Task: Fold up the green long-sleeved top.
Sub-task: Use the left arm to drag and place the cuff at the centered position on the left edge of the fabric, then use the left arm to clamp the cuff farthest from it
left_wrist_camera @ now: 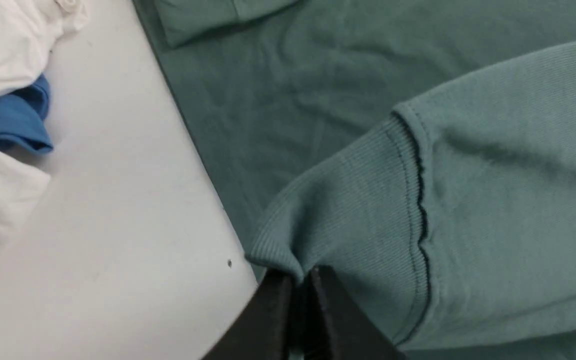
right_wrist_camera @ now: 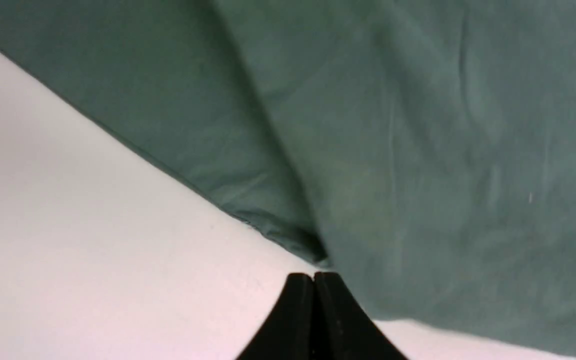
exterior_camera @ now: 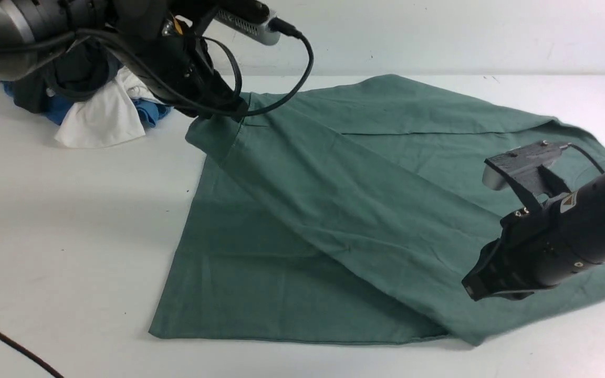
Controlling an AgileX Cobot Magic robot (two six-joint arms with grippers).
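Observation:
The green long-sleeved top point(exterior_camera: 344, 199) lies spread across the white table, its back or plain side up, with one sleeve drawn diagonally over the body. My left gripper point(exterior_camera: 223, 110) is shut on that sleeve's ribbed cuff point(left_wrist_camera: 348, 210) and holds it raised above the top's far left corner; in the left wrist view the cuff edge is pinched between the black fingers point(left_wrist_camera: 295, 280). My right gripper point(exterior_camera: 473, 289) is shut and empty, hovering over the top's near right part, its tips point(right_wrist_camera: 314, 277) by the folded front edge point(right_wrist_camera: 278, 235). Logo and neck label are hidden.
A heap of white point(exterior_camera: 100, 118), blue and black garments lies at the table's far left corner, just beside my left arm; the white and blue ones show in the left wrist view point(left_wrist_camera: 13, 120). A black cable point(exterior_camera: 8, 341) crosses the near left corner.

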